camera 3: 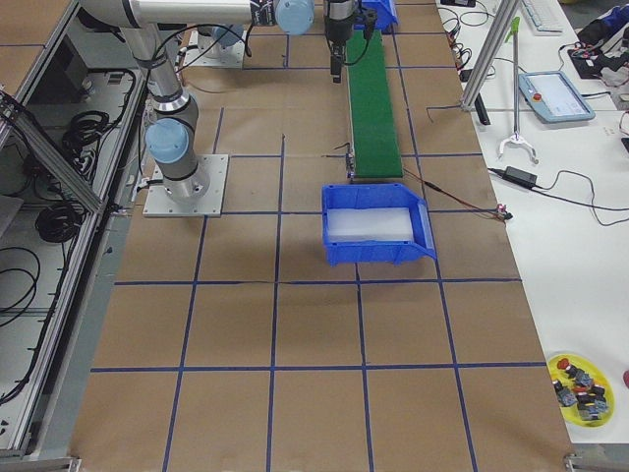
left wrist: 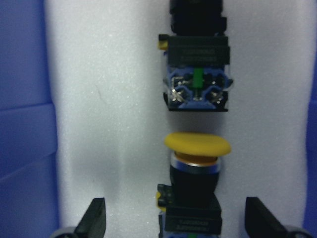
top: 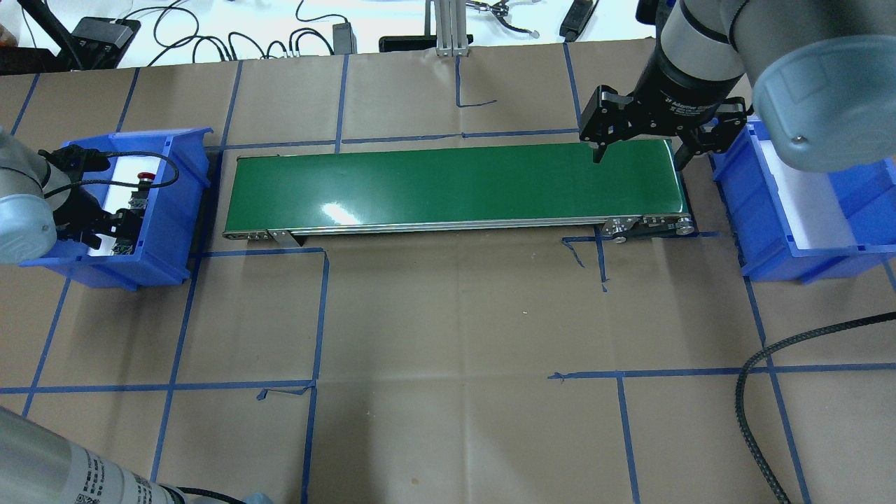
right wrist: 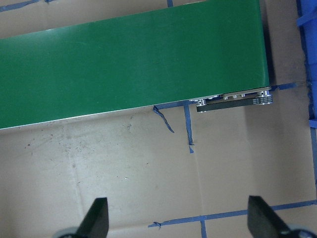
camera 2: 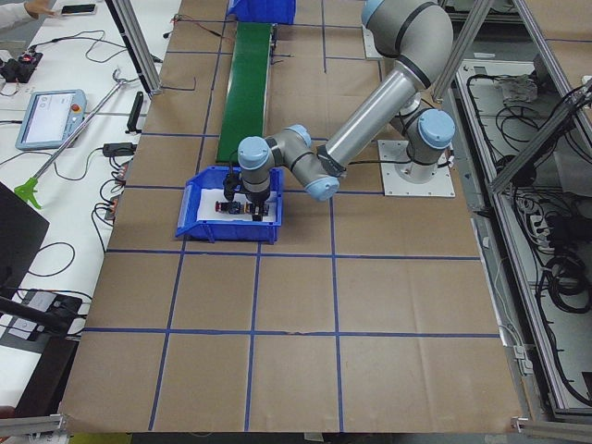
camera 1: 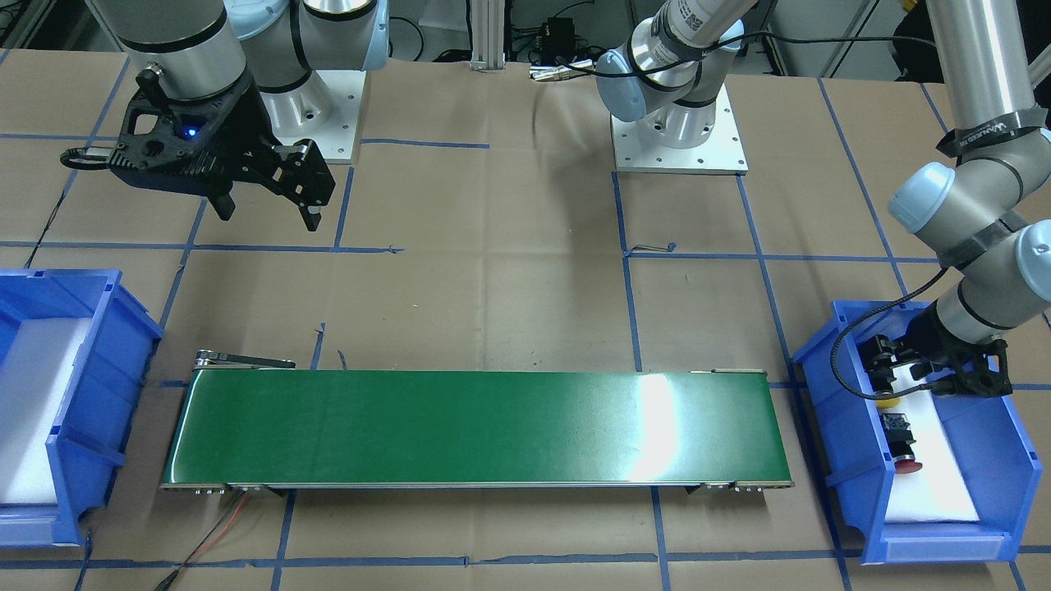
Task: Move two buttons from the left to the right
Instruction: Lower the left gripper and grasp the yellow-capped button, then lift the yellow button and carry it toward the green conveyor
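Lying in the left bin (camera 1: 829, 410), the yellow button (left wrist: 197, 144) and red button (camera 1: 901, 447) are not yet carried across, the yellow flanked by the wide left tool (left wrist: 178, 219); the right tool (top: 638, 155) is held wide.

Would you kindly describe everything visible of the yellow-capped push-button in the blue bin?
The yellow mushroom-capped push-button lies on its side on white foam padding inside the blue plastic bin. Behind its domed cap come a silvery collar, a black body and a dark rear block partly out of frame. The cap faces the second push-button's rear block across a gap. The open left end effector flanks it without contact.
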Controlling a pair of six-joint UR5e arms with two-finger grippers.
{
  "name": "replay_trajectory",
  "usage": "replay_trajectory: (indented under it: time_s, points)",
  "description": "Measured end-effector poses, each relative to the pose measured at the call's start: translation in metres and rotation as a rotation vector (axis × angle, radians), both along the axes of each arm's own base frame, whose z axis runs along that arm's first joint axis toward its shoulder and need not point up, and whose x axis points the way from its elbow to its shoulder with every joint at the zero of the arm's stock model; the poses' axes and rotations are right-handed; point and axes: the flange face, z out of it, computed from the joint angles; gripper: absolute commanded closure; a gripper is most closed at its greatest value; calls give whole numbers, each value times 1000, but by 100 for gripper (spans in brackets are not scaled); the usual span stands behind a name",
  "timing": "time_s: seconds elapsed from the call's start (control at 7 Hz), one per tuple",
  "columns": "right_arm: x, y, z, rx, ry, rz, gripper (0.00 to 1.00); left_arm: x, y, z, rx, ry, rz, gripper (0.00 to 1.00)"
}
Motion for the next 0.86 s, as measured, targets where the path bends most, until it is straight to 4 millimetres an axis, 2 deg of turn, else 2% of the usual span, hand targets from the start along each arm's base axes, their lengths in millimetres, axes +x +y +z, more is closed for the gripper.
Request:
replay_trajectory:
  time_s: [0.14, 0.43, 0.71, 0.86]
  points:
    - [0, 0, 0, -1, -1, 1, 0, 1, 0, -2, 2, 2, 4, 43]
    - [1, -1, -2, 4, -1, 1, 0, 0, -2, -2, 0, 0, 5, 61]
    - [1, -2, -3, 6, -1, 1, 0, -2, -5, 2, -7, -4, 9, 87]
    - [1, -2, -4, 7, -1, 2, 0, -2, -8, 10, -21, -11, 10, 92]
